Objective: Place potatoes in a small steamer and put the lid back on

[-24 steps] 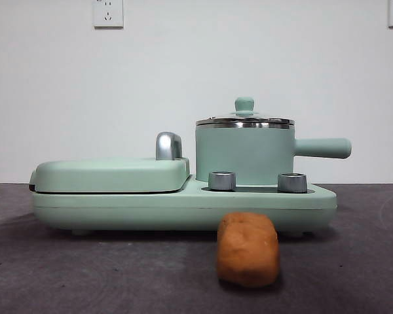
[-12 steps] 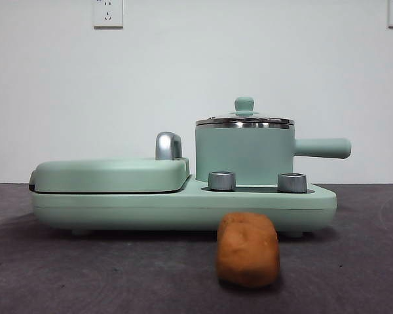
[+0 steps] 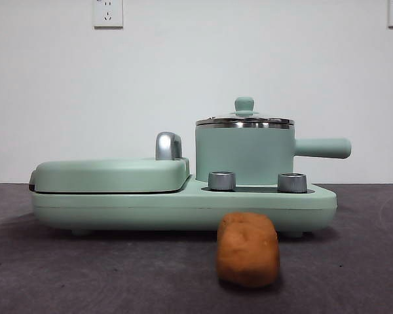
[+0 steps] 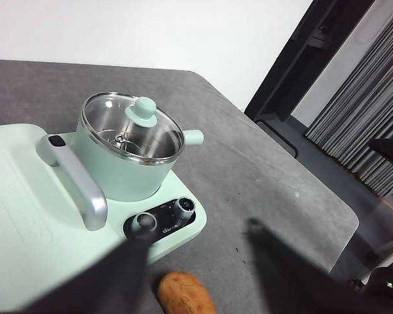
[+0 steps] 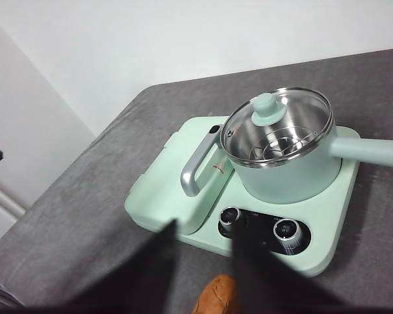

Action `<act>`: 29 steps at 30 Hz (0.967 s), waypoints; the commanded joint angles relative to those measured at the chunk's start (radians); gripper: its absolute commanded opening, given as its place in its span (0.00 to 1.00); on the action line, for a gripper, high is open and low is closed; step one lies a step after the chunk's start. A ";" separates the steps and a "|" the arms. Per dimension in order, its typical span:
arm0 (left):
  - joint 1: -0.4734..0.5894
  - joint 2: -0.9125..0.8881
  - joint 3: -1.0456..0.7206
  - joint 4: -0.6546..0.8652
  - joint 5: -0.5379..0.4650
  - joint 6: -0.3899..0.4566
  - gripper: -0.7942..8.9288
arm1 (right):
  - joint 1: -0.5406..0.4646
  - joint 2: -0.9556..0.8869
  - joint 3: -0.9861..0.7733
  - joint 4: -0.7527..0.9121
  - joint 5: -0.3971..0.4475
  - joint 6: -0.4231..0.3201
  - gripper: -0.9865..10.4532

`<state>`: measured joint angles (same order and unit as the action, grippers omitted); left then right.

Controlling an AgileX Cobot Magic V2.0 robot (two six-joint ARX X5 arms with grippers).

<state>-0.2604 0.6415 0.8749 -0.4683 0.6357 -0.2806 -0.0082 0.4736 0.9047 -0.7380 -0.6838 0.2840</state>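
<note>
One potato (image 3: pixel 247 249) is lying on the gray desk (image 3: pixel 85 275), an orange-brown oblong lump with a rough matte skin. In the front view its long axis is running roughly toward the desk's front edge, so a blunt end is facing the camera. It is sitting just in front of the mint-green cooker base (image 3: pixel 183 208), apart from it, below the two steel knobs (image 3: pixel 222 180).

One small steamer (image 3: pixel 244 154) is standing upright on the base: a smooth mint-green cylinder with a steel rim, its straight side handle (image 3: pixel 323 148) pointing parallel to the desk's front edge, away from the griddle. One lid (image 3: pixel 244 120) is sitting on the rim, a round clear glass disc edged in steel with a small mint-green knob; a steel rack is showing through the glass in the wrist views. Beside the steamer one flat griddle cover (image 3: pixel 111 174) is lying closed, with a curved steel handle (image 3: pixel 168 145).

Two tools are hanging above the desk, neither touching anything. The left tool (image 4: pixel 196 275) is holding its black jaws partly open, well away from the potato (image 4: pixel 185 294). The right tool (image 5: pixel 206 261) is holding its jaws open more narrowly, empty, also away from the potato (image 5: pixel 217 296).
</note>
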 commanded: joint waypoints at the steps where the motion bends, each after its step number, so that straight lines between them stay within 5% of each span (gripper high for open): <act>1: -0.004 0.005 0.018 0.011 0.009 0.010 0.54 | 0.000 0.004 0.013 0.000 0.003 -0.008 0.43; 5: -0.004 0.005 0.018 0.004 0.009 -0.001 0.54 | 0.000 0.004 0.013 -0.004 0.010 -0.012 0.52; 16: -0.009 0.047 0.018 -0.011 0.020 -0.006 0.55 | 0.000 0.004 0.013 -0.003 0.003 -0.035 0.52; 29: -0.100 0.355 0.134 -0.012 0.030 0.016 0.57 | 0.000 0.004 0.013 -0.003 0.003 -0.038 0.52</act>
<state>-0.3538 0.9653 0.9813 -0.4892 0.6586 -0.2817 -0.0082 0.4736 0.9047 -0.7479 -0.6788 0.2584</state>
